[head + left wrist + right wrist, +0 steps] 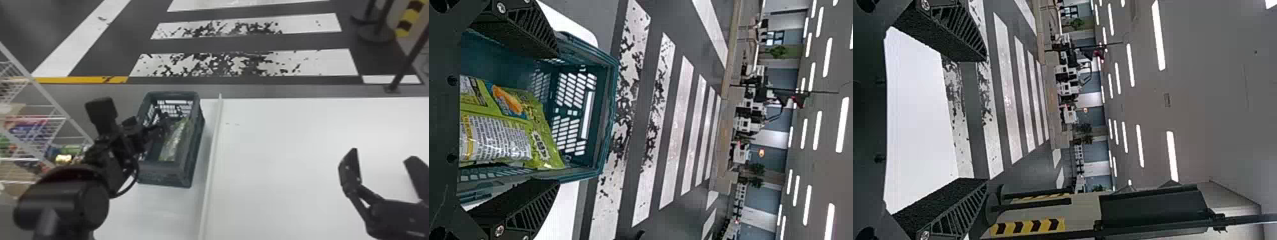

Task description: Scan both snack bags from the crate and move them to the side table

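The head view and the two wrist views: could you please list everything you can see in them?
dark teal plastic crate: one, left of the raised strip
green plastic snack bag: at least one, in the crate
flat white tabletop: two parts, white, in front of the robot
raised white strip: one, between those parts
white wire rack: one, left edge, head view
packets: several, mixed colours, on the rack
white floor stripes: several, beyond the tabletop
yellow-and-black striped post: one, far right, head view
ceiling lights: many, white, overhead
left gripper: one, black, open at the crate
right gripper: one, black, open above the tabletop's right part
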Action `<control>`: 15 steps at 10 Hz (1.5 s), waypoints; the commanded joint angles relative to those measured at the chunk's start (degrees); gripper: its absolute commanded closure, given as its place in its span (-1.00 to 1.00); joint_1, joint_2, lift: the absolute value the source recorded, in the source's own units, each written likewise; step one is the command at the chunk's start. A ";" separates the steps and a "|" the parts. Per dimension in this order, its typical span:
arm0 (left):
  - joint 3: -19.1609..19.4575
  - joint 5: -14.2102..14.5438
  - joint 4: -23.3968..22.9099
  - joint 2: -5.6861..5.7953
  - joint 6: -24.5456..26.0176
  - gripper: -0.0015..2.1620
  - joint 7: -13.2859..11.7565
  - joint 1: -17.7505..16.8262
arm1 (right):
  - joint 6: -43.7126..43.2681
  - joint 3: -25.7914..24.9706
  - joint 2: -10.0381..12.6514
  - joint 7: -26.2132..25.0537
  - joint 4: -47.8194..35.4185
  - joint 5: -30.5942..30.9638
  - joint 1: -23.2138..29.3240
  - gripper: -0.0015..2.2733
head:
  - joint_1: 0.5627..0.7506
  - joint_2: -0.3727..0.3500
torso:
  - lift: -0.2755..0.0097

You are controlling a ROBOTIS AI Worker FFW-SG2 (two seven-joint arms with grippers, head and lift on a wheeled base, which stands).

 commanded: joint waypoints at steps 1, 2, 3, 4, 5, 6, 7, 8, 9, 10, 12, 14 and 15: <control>-0.62 1.09 3.37 0.01 4.92 -0.90 0.05 -4.73 | 0.53 0.02 0.10 -0.09 0.53 0.15 0.11 -0.94 | 0.41 0.55 | 0.73; -1.50 0.91 5.22 -0.08 6.33 -0.90 -0.04 -6.92 | 0.71 0.02 0.10 -0.09 0.88 0.15 0.11 -0.94 | 0.41 0.54 | 0.73; -1.85 0.82 6.36 -0.08 9.31 -0.90 -0.04 -8.68 | 1.23 0.02 0.10 -0.09 0.97 0.15 0.11 -0.94 | 0.41 0.52 | 0.73; -1.94 0.91 6.98 0.01 12.30 -0.90 -0.04 -9.82 | 1.41 0.02 0.10 -0.09 0.97 0.07 0.11 -0.94 | 0.41 0.49 | 0.73; -1.94 0.73 7.15 0.01 15.47 -0.90 0.22 -10.70 | 1.94 0.02 0.01 -0.09 1.23 -0.02 -0.07 -0.94 | 0.41 0.48 | 0.73; -2.38 0.38 7.15 0.01 15.99 -0.90 0.66 -10.79 | 2.46 0.02 0.01 -0.09 1.49 -0.46 -0.42 -0.94 | 0.41 0.48 | 0.73; -2.55 0.03 7.42 0.01 16.17 -0.90 0.75 -10.70 | 2.64 0.02 0.01 -0.09 1.58 -0.46 -0.50 -0.94 | 0.41 0.48 | 0.73; -2.73 -0.94 8.38 0.10 17.40 -0.90 0.84 -11.05 | 2.64 0.02 0.01 -0.09 1.67 -0.55 -0.50 -0.94 | 0.41 0.47 | 0.73; -2.82 -1.55 8.74 0.36 18.10 -0.90 1.19 -11.41 | 2.64 0.11 -0.07 -0.09 1.67 -0.55 -0.59 -0.94 | 0.41 0.48 | 0.73; -2.82 -1.81 9.26 0.62 19.16 -0.90 2.16 -11.93 | 2.64 0.11 -0.07 -0.17 1.67 -0.90 -0.59 -0.94 | 0.41 0.50 | 0.73; -2.73 -2.69 10.41 0.80 22.67 -0.90 2.25 -13.34 | 2.64 0.28 -0.07 -0.17 1.58 -1.16 -0.59 -0.94 | 0.41 0.53 | 0.73; -2.73 -2.69 10.84 0.71 27.77 -0.90 1.89 -14.66 | 2.64 0.55 -0.07 -0.17 1.32 -1.16 -0.59 -0.94 | 0.41 0.56 | 0.73; -2.82 -2.61 10.84 0.71 28.47 -0.90 1.72 -14.92 | 2.64 0.55 -0.07 -0.17 1.14 -1.08 -0.42 -0.94 | 0.41 0.56 | 0.73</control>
